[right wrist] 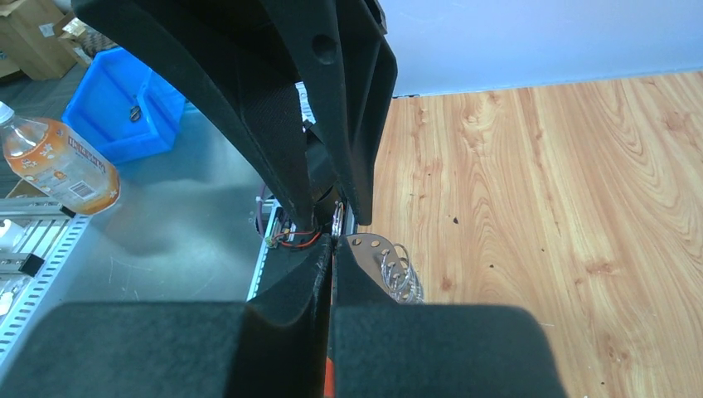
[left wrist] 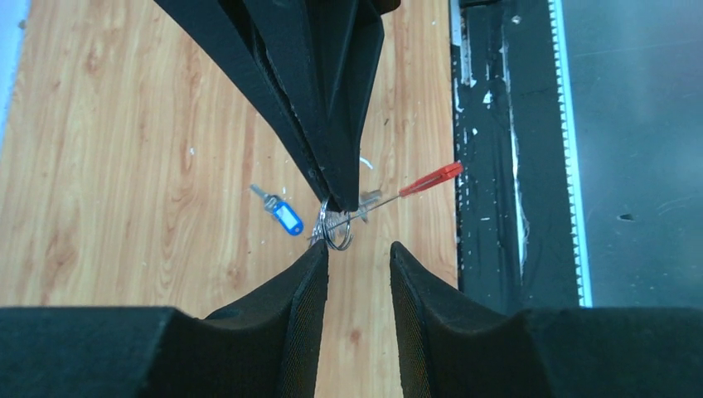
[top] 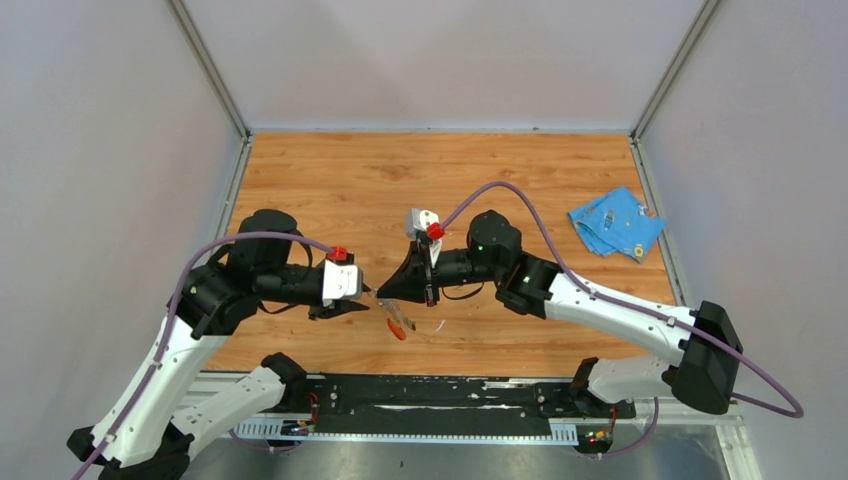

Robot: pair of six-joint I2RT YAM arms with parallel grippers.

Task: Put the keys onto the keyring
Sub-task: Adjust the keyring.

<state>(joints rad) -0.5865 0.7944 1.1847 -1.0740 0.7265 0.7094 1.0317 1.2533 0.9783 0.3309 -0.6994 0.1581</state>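
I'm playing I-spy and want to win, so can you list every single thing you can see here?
key: one, blue head, lying on the table beside the metal rings
keyring: one, metal rings with a red-handled tool, near the table's front edge, ring end pinched
cloth: one, blue, crumpled, far right of the table
table: one, brown wood
drink bottle: one, orange, standing off the table
bin: one, blue, behind the bottle
left gripper: one, black, open and empty, facing the rings
right gripper: one, black, shut on the keyring
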